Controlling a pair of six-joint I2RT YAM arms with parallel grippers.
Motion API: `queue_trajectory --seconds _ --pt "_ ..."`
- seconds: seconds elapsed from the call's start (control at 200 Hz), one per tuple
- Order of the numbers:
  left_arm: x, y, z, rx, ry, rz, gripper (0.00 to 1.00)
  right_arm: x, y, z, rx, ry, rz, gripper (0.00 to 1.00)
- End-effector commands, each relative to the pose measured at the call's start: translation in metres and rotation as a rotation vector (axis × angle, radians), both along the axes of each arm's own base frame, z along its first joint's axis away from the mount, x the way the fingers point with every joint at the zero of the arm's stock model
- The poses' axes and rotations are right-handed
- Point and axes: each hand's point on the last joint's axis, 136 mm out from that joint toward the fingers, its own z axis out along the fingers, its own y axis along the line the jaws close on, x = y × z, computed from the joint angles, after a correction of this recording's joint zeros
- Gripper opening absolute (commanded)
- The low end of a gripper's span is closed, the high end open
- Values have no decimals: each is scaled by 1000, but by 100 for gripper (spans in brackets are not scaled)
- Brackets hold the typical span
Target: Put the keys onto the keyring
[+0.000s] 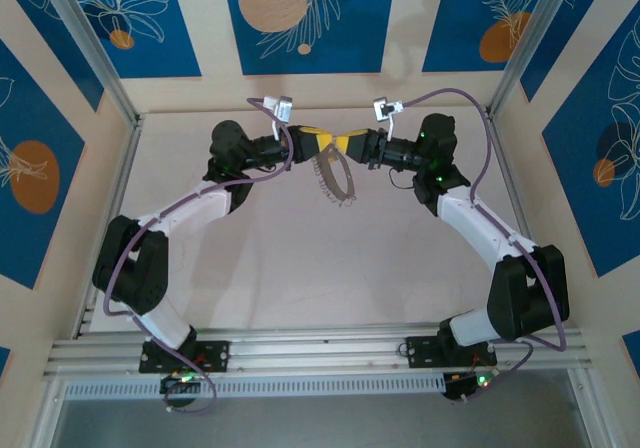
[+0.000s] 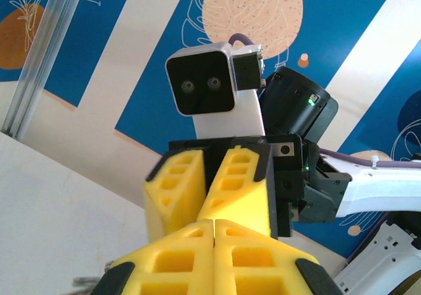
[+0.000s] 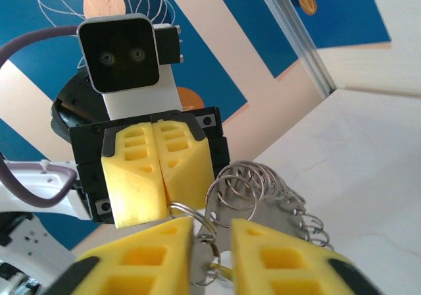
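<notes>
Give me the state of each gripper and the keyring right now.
left gripper: shut, pinching the keyring.
right gripper: fingers slightly apart, small rings in the gap.
keyring: held up, hanging between the two grippers.

Lab-style robot test cell: pale table [image 1: 300,268] boxed by aluminium posts [image 1: 90,48], blue leaf-patterned wall panels [image 1: 350,38], two arms [image 1: 190,206] bolted to near mounting rail [image 1: 320,346].
</notes>
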Motion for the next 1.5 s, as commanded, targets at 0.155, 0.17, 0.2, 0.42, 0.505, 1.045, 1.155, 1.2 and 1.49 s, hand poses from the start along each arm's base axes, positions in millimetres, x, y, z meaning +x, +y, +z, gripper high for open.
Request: queue_trajectory --seconds 0.155,0.17,0.2,0.42,0.505,1.045,1.155,1.2,1.49 --pt "-13 0 28 -54 -81 -37 0 -8 -12 21 31 -72 6 42" --pt "-13 0 28 -54 -81 -38 0 -9 -12 21 31 -72 10 43" --pt "-14 0 28 -54 -81 -40 0 -9 -11 20 31 -69 17 43" --pt "-15 0 29 -55 -79 -41 0 -10 3 16 34 -66 68 44" --pt "-16 0 30 -56 -80 -44 0 -11 8 16 33 -68 84 44" --pt "-14 -1 24 -49 -70 -43 0 -13 12 12 30 -71 112 0" --pt "-14 -1 25 -52 -71 -41 0 -12 9 13 31 -71 104 0" --pt "-13 -1 26 -52 -69 -40 0 -12 8 13 31 -72 102 0" --pt "-10 2 28 -49 -67 -28 22 -10 1 11 17 -68 84 0"
